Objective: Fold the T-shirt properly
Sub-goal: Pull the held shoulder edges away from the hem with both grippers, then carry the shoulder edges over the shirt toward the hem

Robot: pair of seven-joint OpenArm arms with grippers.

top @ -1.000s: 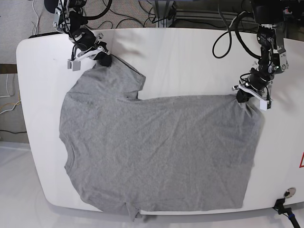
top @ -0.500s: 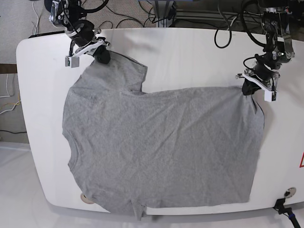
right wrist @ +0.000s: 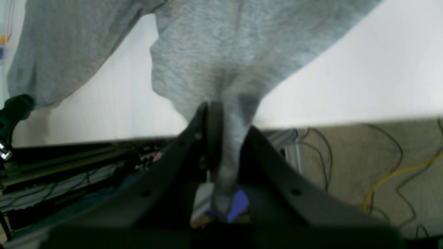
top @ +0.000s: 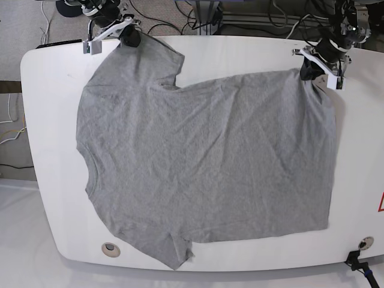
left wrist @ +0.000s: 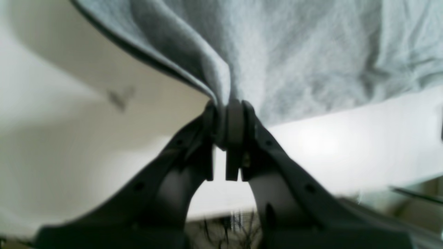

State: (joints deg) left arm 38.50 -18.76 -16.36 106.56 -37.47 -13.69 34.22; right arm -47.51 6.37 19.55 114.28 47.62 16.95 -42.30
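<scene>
White table (top: 240, 57) | T-shirt (top: 204, 168) lifted at its far side | left end effector (top: 309, 69), right end effector (top: 129, 37) clenched on far corners

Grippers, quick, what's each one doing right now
Left gripper: shut on the grey T-shirt, at a hem corner.
Right gripper: shut on the T-shirt, at a sleeve.

table (top: 240, 54): bare strip along far edge between the arms, open passage | T-shirt (top: 204, 162): covers the middle | cables (top: 168, 15): crowd floor beyond far edge
</scene>
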